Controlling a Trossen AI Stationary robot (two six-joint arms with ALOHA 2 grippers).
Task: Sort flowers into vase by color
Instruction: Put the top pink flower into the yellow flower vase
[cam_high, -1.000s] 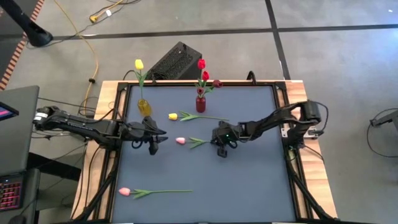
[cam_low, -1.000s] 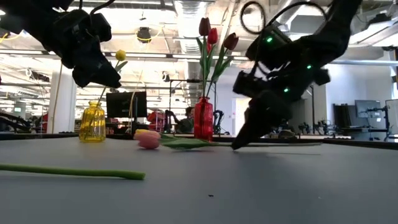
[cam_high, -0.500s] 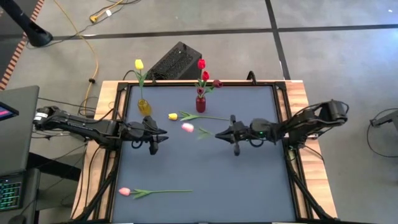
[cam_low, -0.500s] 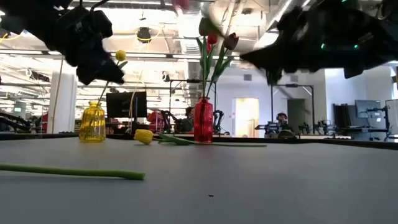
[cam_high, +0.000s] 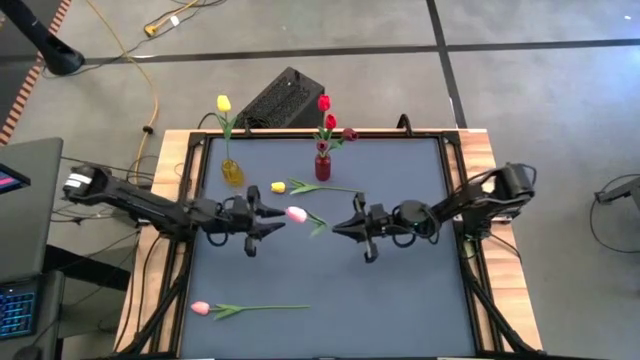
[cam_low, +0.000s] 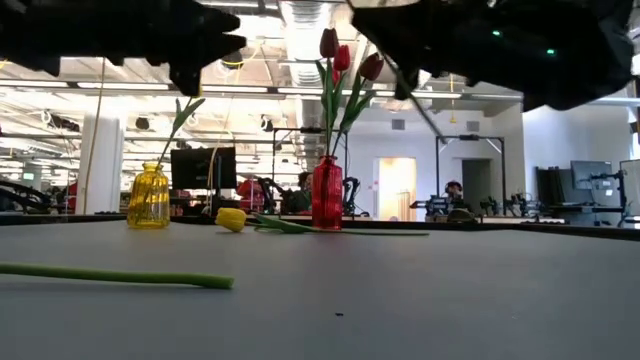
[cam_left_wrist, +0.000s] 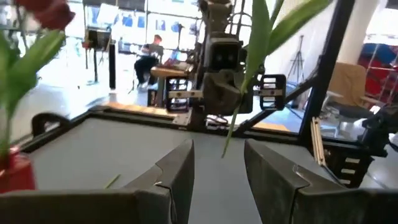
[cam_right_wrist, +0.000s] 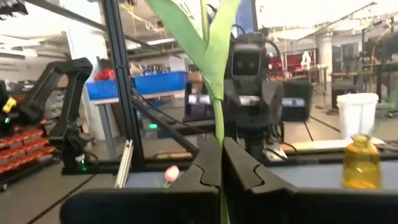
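Note:
My right gripper (cam_high: 338, 228) is shut on a pink tulip (cam_high: 296, 213), held above the middle of the table. Its leaves (cam_right_wrist: 205, 43) rise in front of the right wrist camera. My left gripper (cam_high: 277, 220) stands open and level, facing it from the table's left, just short of the pink head. The stem's lower end (cam_left_wrist: 225, 149) shows beyond its fingers. One yellow tulip (cam_high: 223, 103) stands in the yellow vase (cam_high: 232, 172). Red and maroon tulips (cam_high: 330, 122) stand in the red vase (cam_high: 322, 165). Another yellow tulip (cam_high: 278, 187) and a second pink tulip (cam_high: 200, 308) lie flat on the table. My right gripper pinches the pink tulip's green stem (cam_right_wrist: 217, 127) between its two fingers (cam_right_wrist: 202, 168), just below the leaves. The fingers come about level from the table's right and lie across the stem. The tulip is lifted clear of the table, roughly upright and leaning toward the left arm, its cut end below the fingers.
The vases stand along the far side of the table, with the lying yellow tulip's stem (cam_high: 335, 189) just in front of the red vase. A black box (cam_high: 280, 98) sits beyond the far edge. The near pink tulip's stem (cam_low: 110, 275) lies across the front left.
My right gripper has risen and tipped from pointing down to about level, lifting the pink tulip off the table and swinging it upright. My left gripper has tipped up to level and moved toward the table's right, nearer the tulip.

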